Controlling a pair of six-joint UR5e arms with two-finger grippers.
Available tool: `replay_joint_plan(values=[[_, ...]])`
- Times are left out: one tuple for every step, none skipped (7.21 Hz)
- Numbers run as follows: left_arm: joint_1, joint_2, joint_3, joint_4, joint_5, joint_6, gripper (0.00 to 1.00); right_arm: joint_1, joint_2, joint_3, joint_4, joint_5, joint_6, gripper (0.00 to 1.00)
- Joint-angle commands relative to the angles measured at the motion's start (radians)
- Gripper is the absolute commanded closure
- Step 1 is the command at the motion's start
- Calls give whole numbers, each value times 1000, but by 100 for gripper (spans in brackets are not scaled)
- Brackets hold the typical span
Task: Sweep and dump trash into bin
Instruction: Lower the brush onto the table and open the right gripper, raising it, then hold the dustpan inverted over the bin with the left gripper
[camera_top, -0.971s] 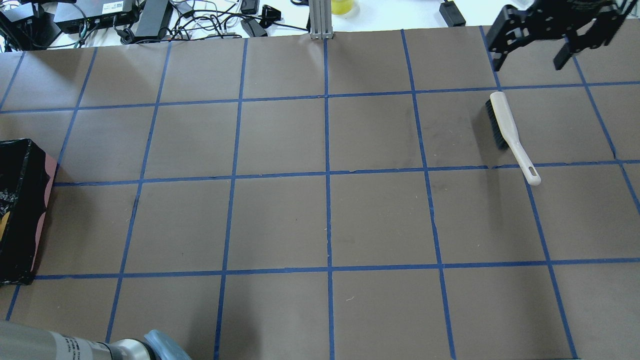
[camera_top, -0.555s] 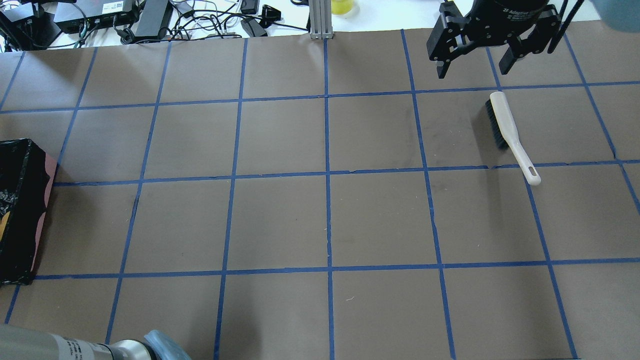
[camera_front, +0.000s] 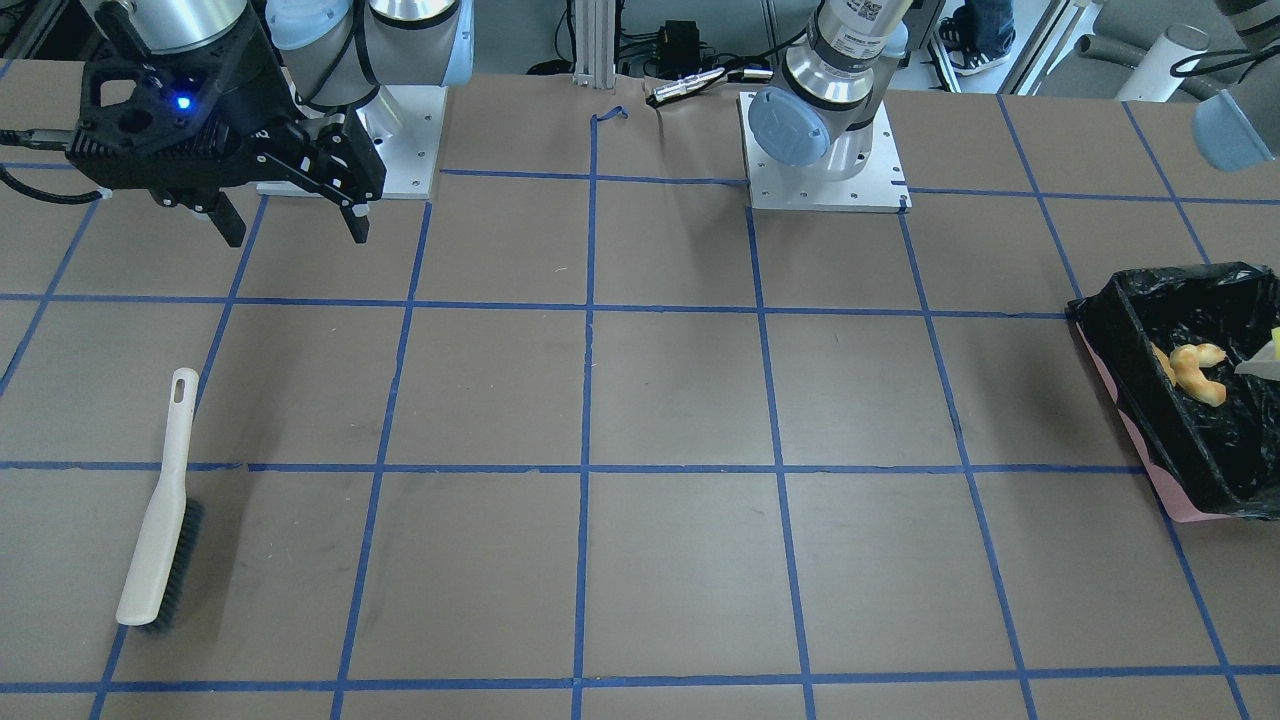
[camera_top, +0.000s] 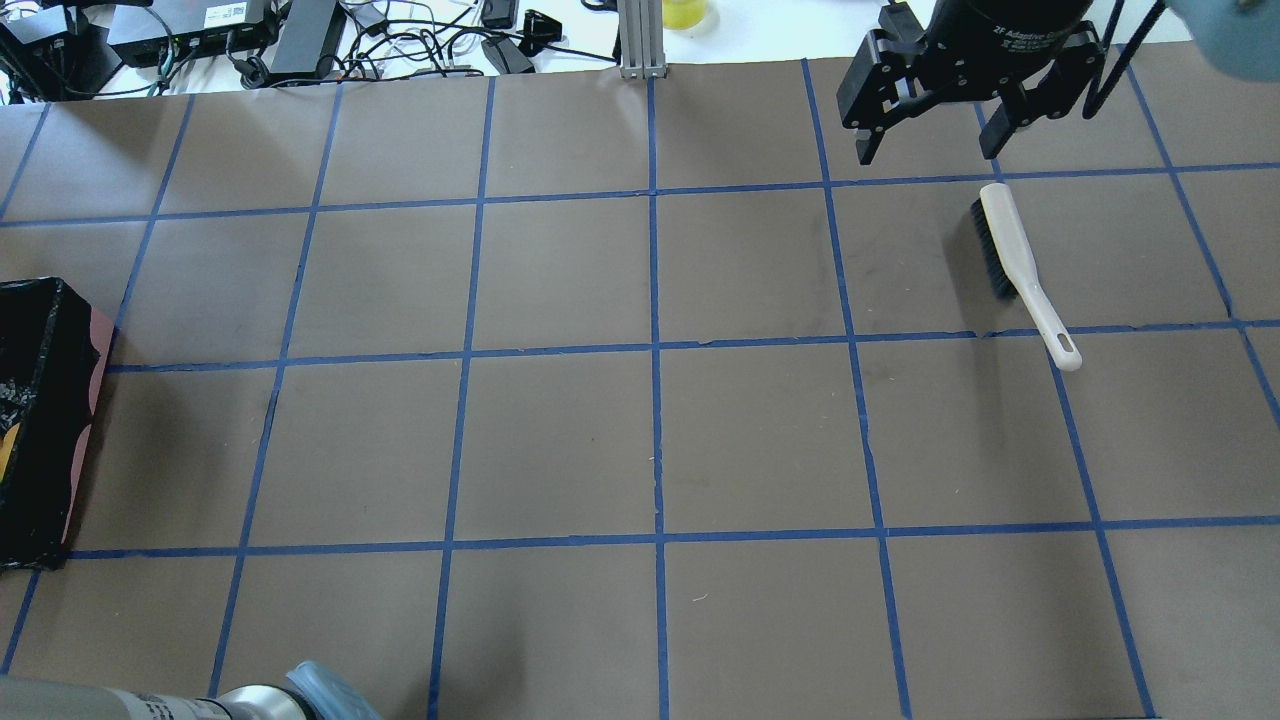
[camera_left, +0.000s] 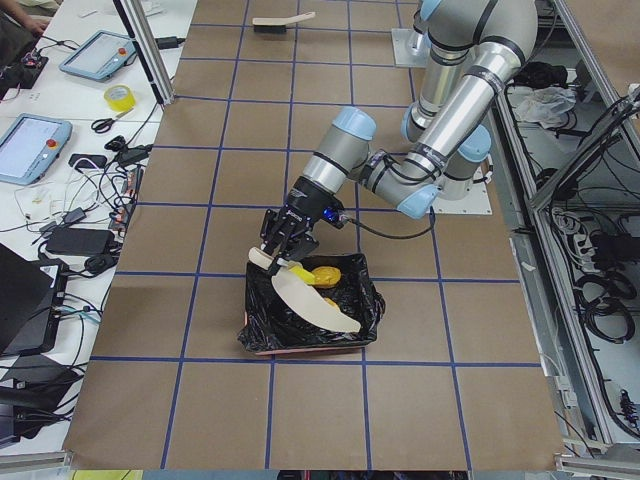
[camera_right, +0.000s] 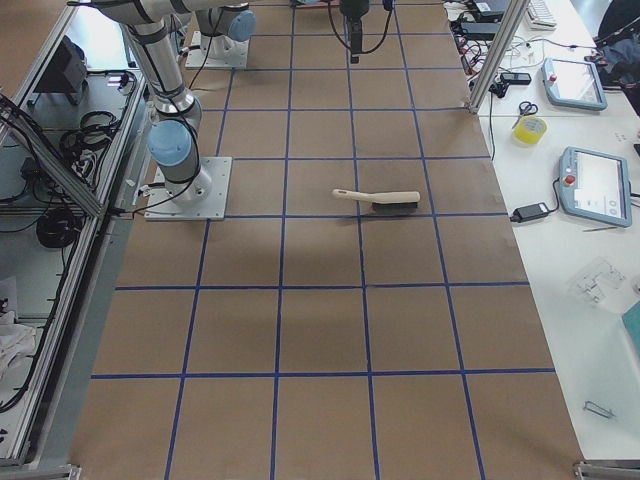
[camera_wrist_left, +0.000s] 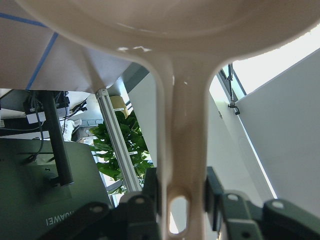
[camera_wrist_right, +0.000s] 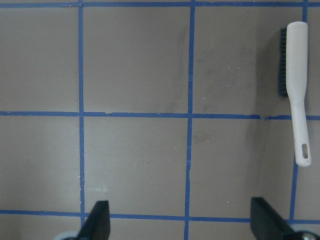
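Note:
The bin (camera_front: 1112, 345) is a box lined with black plastic at the table's end on my left, also in the overhead view (camera_top: 50, 400) and the left view (camera_left: 300, 338). A tan croissant-like piece (camera_front: 1196, 372) and a golden-brown lump (camera_left: 322, 274) lie inside it. A yellow edge, likely the sponge wedge (camera_front: 1274, 338), shows at the frame border. My left gripper (camera_wrist_left: 182, 192) is shut on the handle of a beige dustpan (camera_left: 312, 306), which is tilted over the bin. My right gripper (camera_top: 926, 150) is open and empty above the table, near the brush (camera_top: 1018, 262).
The beige brush with dark bristles (camera_front: 160, 510) lies flat on the brown paper with blue tape lines, also in the right wrist view (camera_wrist_right: 295, 90). Cables and boxes (camera_top: 230, 35) line the table's far edge. The arm bases (camera_front: 820, 150) stand on the robot's side.
My right gripper has moved left across the far right corner and now hangs just beyond the brush's head. The brush and bin have not moved.

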Motion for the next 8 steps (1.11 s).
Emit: replay_joint_plan(values=[[0,27,-67,135,8,0,100,1,-1,2,2,12,-6,0],[0,27,-115,228,11,0,100,1,-1,2,-6,5,-11,0],[0,31,-140,257,26,2,100,1,-1,2,-4,-22,-41,0],[0,34,-147,260,27,0,100,-1,1,2,5,-42,-125,0],[-1,42,-152,284,34,-9,100,1,1,2,6,-42,-123,0],[-1,45,-155,301,34,-12,100,1,1,2,6,-42,-121,0],[-1,47,-161,314,36,-15,100,1,1,8,6,-42,-121,0],[-1,48,-169,315,36,-15,100,1,-1,25,6,-42,-120,0]])
